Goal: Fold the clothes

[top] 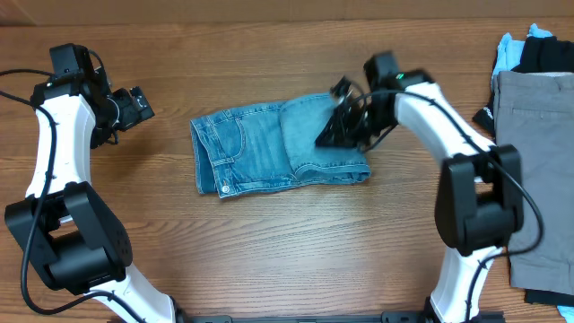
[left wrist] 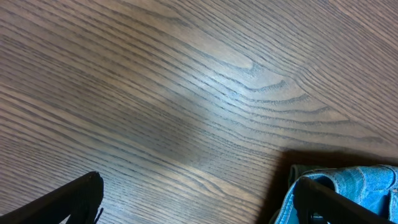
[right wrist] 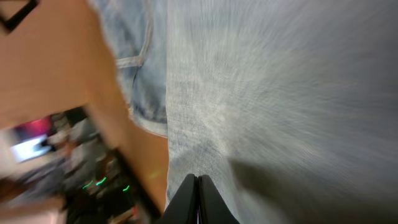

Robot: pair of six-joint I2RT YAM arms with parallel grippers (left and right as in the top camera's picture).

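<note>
1. Work surface: brown wood-grain desk (top: pixel 269 256).

2. Task items
- The light-blue denim jeans (top: pixel 269 148) lie folded into a compact rectangle at the centre of the desk. The waistband runs along the left edge, and the waist button sits near the lower left corner. A second layer of denim lies on top of the right half.
- The grey trousers (top: pixel 534 161) lie flat at the right edge of the desk, well apart from the jeans.
- A black garment (top: pixel 549 56) and a sky-blue garment (top: pixel 509 49) lie bunched together at the top end of the grey trousers, in the upper right corner.

3. Left claw (top: pixel 141 106)
- Position: over bare desk, left of the jeans and not touching them.
- State: fingers spread wide apart and holding nothing. In the left wrist view one finger (left wrist: pixel 68 202) shows at the lower left. The other shows at the lower right, with a corner of the jeans beside it.

4. Right claw (top: pixel 343 126)
- Position: over the upper right part of the jeans, on the top denim layer.
- State: fingers (right wrist: pixel 186 202) pressed together, with only a thin line between them. The right wrist view is motion-blurred. Denim fills the view right up to the fingertips, and it cannot be determined whether a layer of fabric is caught between them.
</note>
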